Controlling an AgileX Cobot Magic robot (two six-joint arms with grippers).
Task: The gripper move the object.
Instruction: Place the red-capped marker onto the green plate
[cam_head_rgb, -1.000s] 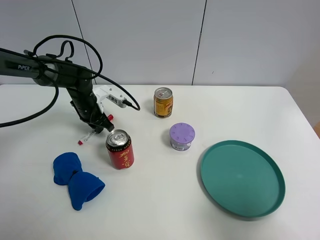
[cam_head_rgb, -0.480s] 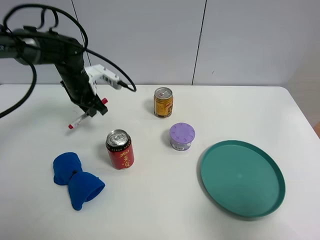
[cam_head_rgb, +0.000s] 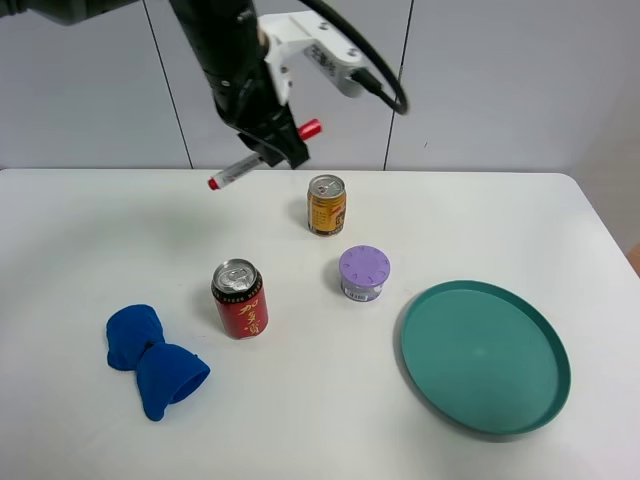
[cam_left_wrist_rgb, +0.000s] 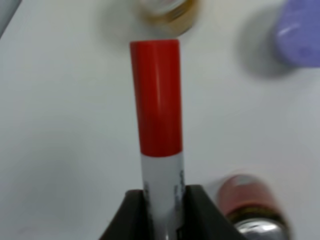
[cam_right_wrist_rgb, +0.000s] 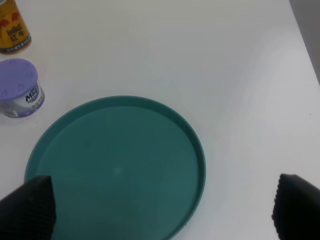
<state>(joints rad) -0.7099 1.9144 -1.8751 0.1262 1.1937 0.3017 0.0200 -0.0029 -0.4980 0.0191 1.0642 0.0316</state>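
Observation:
My left gripper (cam_head_rgb: 272, 150) is shut on the white marker pen (cam_head_rgb: 240, 168) and holds it high above the table, up and to the left of the yellow can. The pen is tilted, with its red cap (cam_head_rgb: 309, 128) to the upper right and its red end (cam_head_rgb: 213, 183) to the lower left. In the left wrist view the pen (cam_left_wrist_rgb: 156, 100) sticks out from between the fingers (cam_left_wrist_rgb: 132, 215), cap outward. My right gripper (cam_right_wrist_rgb: 160, 210) is open and empty off to the side of the teal plate (cam_right_wrist_rgb: 117, 170); it does not show in the exterior view.
On the white table stand a yellow can (cam_head_rgb: 327, 204), a red can (cam_head_rgb: 239, 298) and a purple-lidded tub (cam_head_rgb: 363, 272). A blue cloth (cam_head_rgb: 152, 360) lies at the front left. The teal plate (cam_head_rgb: 485, 360) lies at the right.
My left gripper has risen from table level beside the red can, carrying the pen up and to the right, toward the back above the yellow can.

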